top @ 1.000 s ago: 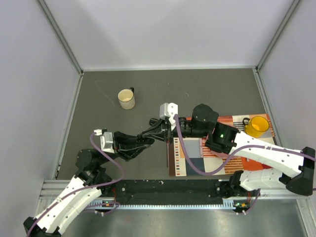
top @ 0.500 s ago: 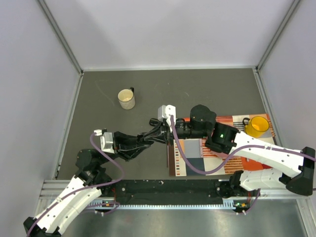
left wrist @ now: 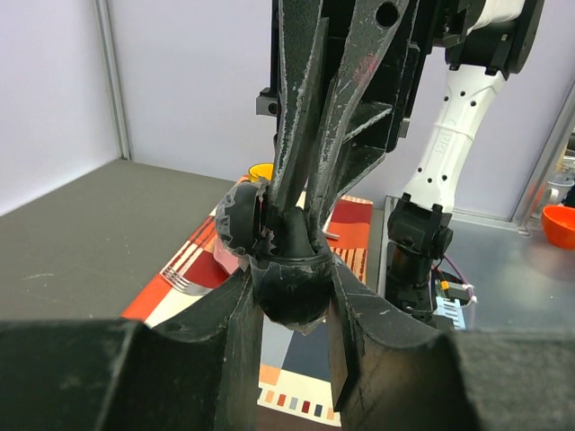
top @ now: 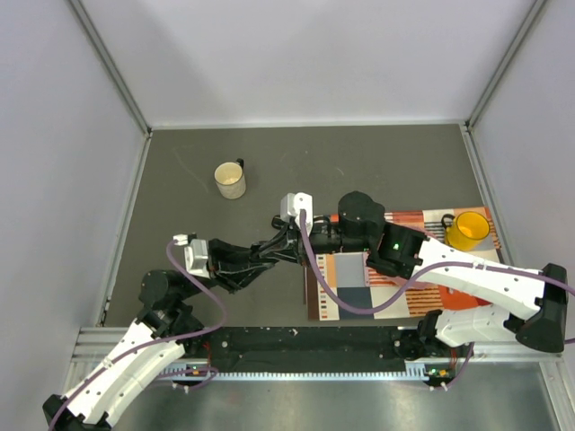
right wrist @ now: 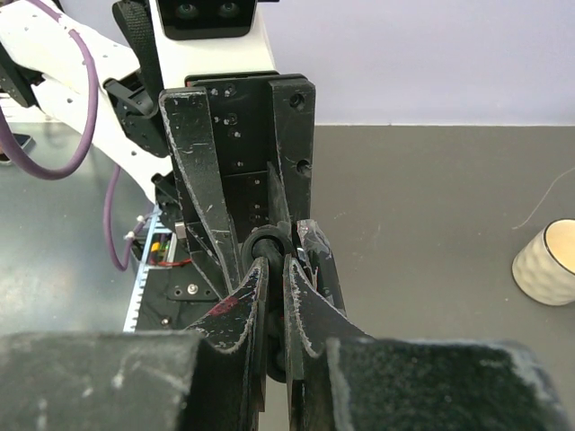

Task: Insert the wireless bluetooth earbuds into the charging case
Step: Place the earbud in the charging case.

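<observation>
Left wrist view gives you the best look: the charging case point(left wrist: 287, 285) is up off the worktop point(top: 377, 162), clamped between the fingers of your left claw point(left wrist: 292, 305), with what looks like its lid flipped open to one side. Your right claw point(left wrist: 294, 229) comes down from above, fingers pressed nearly together on a small dark piece, which I take to be an earbud point(left wrist: 295, 235), right at the mouth of the case. I can't tell whether it's seated. So you're mid-insertion on this one; no other earbuds show anywhere. From overhead, both claws meet just beside the striped mat point(top: 355, 287), well clear of the cream mug point(top: 230, 180) and the yellow mug point(top: 467, 230). No brand or writing is readable.
</observation>
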